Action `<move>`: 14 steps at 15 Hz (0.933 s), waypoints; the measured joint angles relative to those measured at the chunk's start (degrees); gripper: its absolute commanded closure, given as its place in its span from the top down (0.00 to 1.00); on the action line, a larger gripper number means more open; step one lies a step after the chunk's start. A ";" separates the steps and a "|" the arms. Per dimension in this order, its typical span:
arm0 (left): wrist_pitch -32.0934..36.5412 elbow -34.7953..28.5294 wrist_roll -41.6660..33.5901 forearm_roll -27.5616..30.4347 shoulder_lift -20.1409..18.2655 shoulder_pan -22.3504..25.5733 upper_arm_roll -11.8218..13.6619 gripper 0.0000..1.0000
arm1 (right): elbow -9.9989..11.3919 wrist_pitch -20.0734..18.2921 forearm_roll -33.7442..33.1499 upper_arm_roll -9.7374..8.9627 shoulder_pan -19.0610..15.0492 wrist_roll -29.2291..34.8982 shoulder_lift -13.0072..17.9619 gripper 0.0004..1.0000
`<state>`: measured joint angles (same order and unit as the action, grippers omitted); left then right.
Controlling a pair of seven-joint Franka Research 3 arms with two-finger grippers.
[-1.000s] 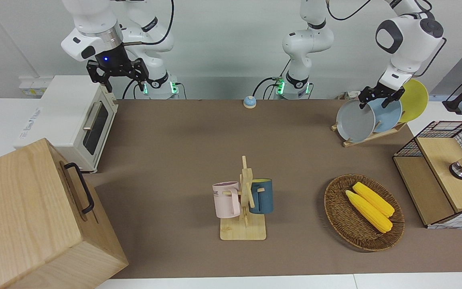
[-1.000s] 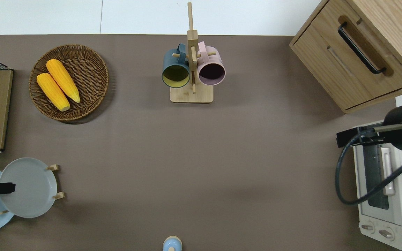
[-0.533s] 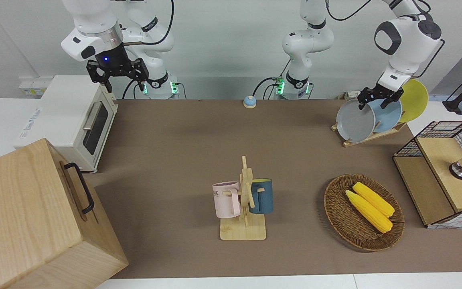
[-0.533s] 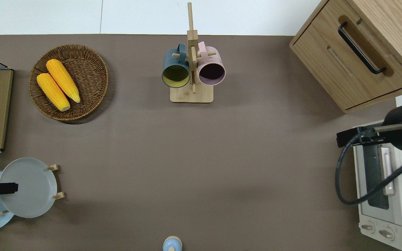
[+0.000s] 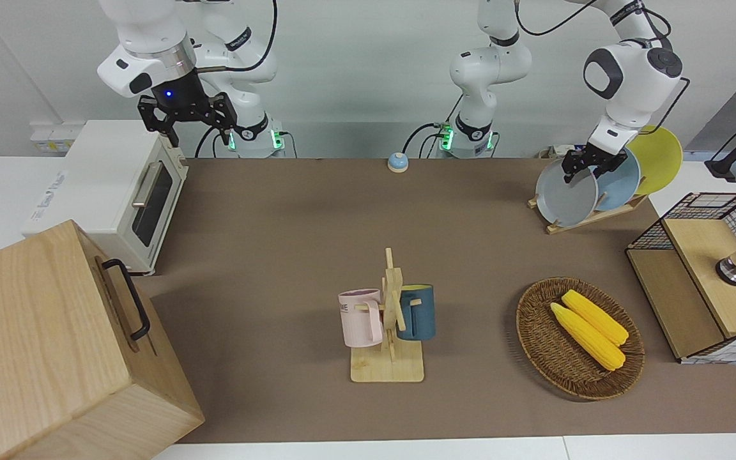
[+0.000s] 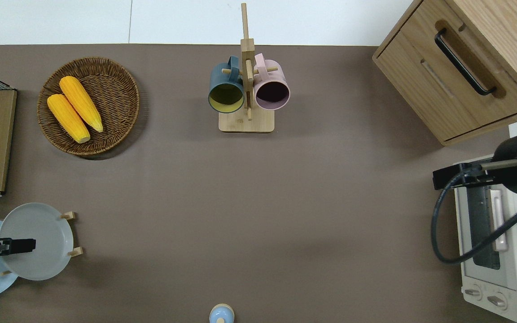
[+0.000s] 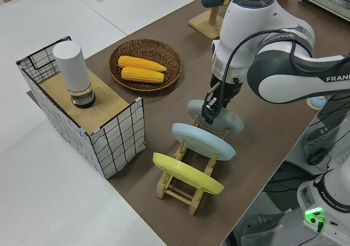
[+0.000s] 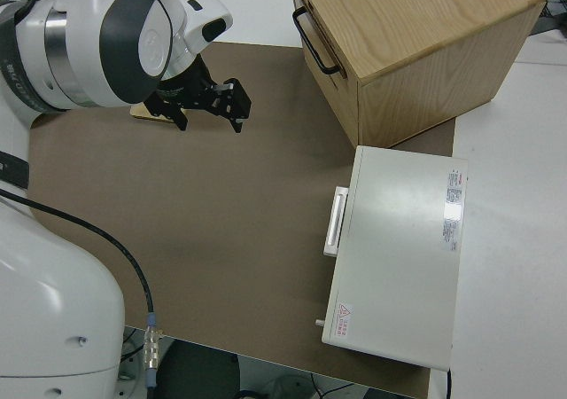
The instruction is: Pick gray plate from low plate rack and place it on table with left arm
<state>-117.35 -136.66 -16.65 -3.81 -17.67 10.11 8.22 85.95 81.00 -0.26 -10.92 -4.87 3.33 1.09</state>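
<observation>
The left arm's jaws (image 5: 584,168) are sitting at the top rim of the gray plate (image 5: 565,193), still apart but closing; in the overhead view the fingers read as one dark bar lying across the plate. The gray plate is standing slanted in the low plate rack (image 7: 186,187), in the slot nearest the table's middle, directly beneath the jaws. The light blue plate (image 5: 620,182) is leaning in the middle slot, partly covered by the gray plate and cut off at the overhead view's edge. The yellow plate (image 7: 187,173) is occupying the last slot, half hidden by the arm in the front view.

The right arm is parked, its jaws (image 5: 188,120) standing apart.

The left arm's link is showing the letters "FRAN", the rest running off the left side view. The white toaster oven (image 8: 399,250) is carrying a red warning triangle and small print too fine to read. The pink mug (image 5: 361,317) on the wooden mug stand (image 5: 390,332) bears dark lettering that cannot be made out.

The table (image 6: 258,206) is wearing a plain brown mat with white edges, against a pale wall. A wicker basket (image 5: 537,338) is holding two corn cobs (image 5: 588,328).
</observation>
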 measured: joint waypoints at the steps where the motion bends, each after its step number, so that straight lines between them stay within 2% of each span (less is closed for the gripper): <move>1: 0.00 -0.12 0.00 0.00 -0.05 0.00 0.00 0.38 | 0.00 0.00 0.00 0.00 0.00 0.00 0.00 0.99; 3: 0.00 -0.29 0.00 0.00 -0.14 0.00 0.00 0.16 | 0.00 0.00 0.00 0.00 0.00 0.00 0.00 0.99; 5: -0.01 -0.36 -0.01 0.00 -0.21 0.01 0.00 0.00 | 0.00 0.00 0.00 0.00 0.00 0.00 0.00 0.99; 14: 0.01 -0.46 0.45 0.09 -0.74 -0.01 -0.26 0.00 | 0.00 0.00 0.00 0.00 0.00 0.00 0.00 0.99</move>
<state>-117.34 -137.12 -16.20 -3.72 -18.42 10.10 7.95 85.95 81.00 -0.26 -10.92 -4.87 3.33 1.09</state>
